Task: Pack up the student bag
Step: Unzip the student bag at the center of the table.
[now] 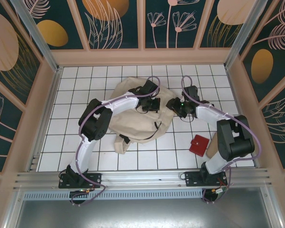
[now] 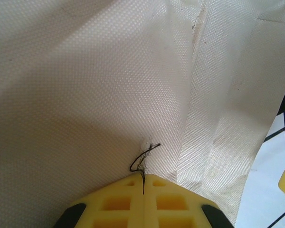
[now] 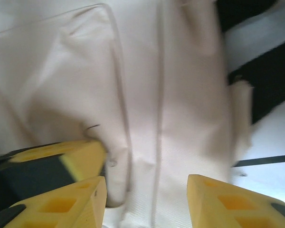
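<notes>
A large cream student bag (image 1: 133, 121) lies crumpled in the middle of a white tiled worktop (image 1: 85, 95) marked with a dark grid. It is soft woven canvas, heaped in loose folds, with black straps trailing from its near edge.

Both arms reach in from the near edge and meet over the bag's far right part. The left pincer (image 2: 143, 183) has yellow ribbed fingers closed tip to tip against the canvas. A loose black thread curls from the cloth into the seam between them. In the left wrist view the weave is coarse and even, with a folded hem running down the right side.

The right pincer (image 3: 147, 190) is open, its yellow fingers spread wide with pale canvas and a stitched seam between them. That view is blurred.

A small red pouch (image 1: 198, 145) lies on the tiles near the right arm, apart from the bag. Wood-framed walls (image 1: 114, 23) painted with dark teal floral panels enclose the worktop.
</notes>
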Available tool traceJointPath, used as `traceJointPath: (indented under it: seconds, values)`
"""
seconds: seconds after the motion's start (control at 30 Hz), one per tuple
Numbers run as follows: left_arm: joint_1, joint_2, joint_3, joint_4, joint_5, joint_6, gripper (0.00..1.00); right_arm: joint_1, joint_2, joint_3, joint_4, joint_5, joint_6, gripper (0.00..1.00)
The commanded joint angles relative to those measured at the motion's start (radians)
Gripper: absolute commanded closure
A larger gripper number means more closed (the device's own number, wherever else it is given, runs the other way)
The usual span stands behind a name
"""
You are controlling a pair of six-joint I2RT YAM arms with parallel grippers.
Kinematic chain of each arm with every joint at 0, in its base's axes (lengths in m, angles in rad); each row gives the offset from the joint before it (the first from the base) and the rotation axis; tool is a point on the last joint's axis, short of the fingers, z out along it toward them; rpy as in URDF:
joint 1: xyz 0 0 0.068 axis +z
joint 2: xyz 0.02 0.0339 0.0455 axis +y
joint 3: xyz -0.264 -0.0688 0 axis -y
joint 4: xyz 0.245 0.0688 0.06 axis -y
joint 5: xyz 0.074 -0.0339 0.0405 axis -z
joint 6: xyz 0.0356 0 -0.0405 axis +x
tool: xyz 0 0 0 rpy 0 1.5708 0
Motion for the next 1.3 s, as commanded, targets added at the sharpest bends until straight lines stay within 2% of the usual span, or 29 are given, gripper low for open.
traceJointPath:
  seconds: [0.0,0.13,0.3,0.53,0.6,0.7,0.77,1.0,1.1,1.27]
  values:
    - [0.000,-0.060,-0.027,0.007,-0.045,0.012,1.00,0.025,0.019,0.031,0.073,-0.079,0.064,0.51]
    - [0.000,-0.082,-0.050,0.020,-0.046,0.006,1.00,0.033,0.067,0.055,0.092,-0.075,0.103,0.53]
    - [0.001,-0.111,-0.078,0.039,-0.042,0.001,1.00,0.049,0.148,0.093,0.071,-0.104,0.102,0.62]
    - [0.000,-0.158,-0.108,0.064,-0.046,-0.005,1.00,0.060,0.209,0.100,0.120,-0.172,0.109,0.65]
    - [0.000,-0.163,-0.107,0.064,-0.048,-0.001,1.00,0.061,0.220,0.106,0.117,-0.174,0.101,0.72]
    - [0.001,-0.171,-0.103,0.060,-0.066,0.006,1.00,0.061,0.227,0.111,0.090,-0.145,0.087,0.88]
    - [0.001,-0.178,-0.096,0.044,-0.113,0.015,1.00,0.060,0.223,0.113,0.058,-0.102,0.070,0.99]
    - [0.007,-0.223,-0.029,-0.101,-0.492,0.113,1.00,0.056,0.204,0.100,-0.052,0.032,0.000,1.00]
    - [0.026,-0.239,-0.024,-0.118,-0.561,0.147,1.00,0.054,0.199,0.092,-0.071,0.065,-0.012,1.00]
    - [0.081,-0.247,-0.037,-0.115,-0.600,0.174,1.00,0.053,0.189,0.091,-0.085,0.098,-0.018,1.00]
